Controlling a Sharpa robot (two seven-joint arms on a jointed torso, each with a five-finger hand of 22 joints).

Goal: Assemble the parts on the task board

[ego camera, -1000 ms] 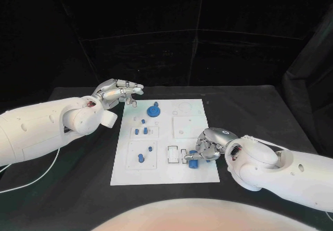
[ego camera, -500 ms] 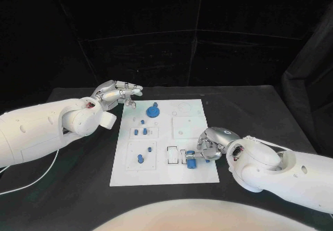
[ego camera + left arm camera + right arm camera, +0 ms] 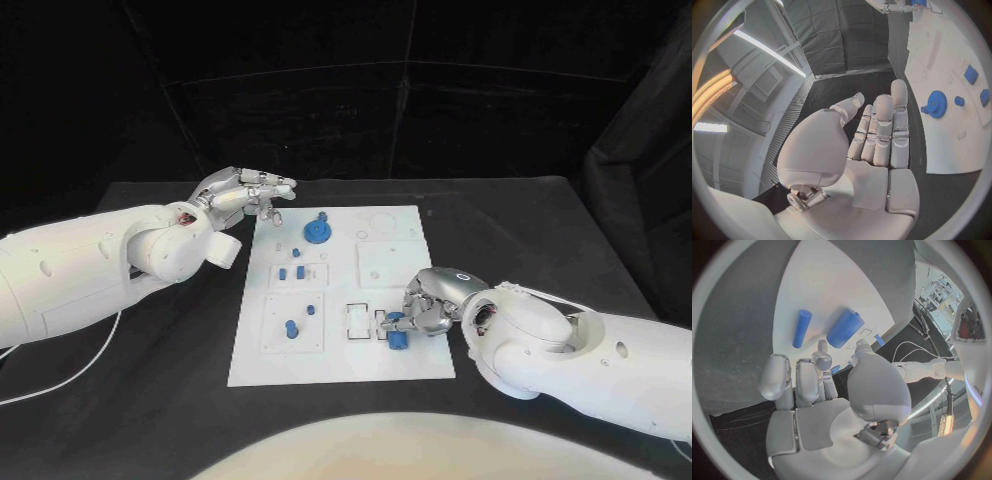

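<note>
right silver hand [image 3: 421, 308] hangs over the right edge of the white flat task board [image 3: 346, 290], poised over a small blue cylindrical part [image 3: 398, 335], likely to seat it. left silver hand [image 3: 242, 192] waits off the board's far corner, fingers apart, holding nothing.

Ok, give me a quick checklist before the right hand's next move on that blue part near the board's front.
1. Right hand at the blue part: ok, fingers are at its upper end.
2. Firm hold on the part: not yet.
3. Part seated in its slot: cannot tell.
4. Left hand off the board: ok, hovering at its far left corner, holding nothing.
5. Gear clear of both hands: ok.
</note>
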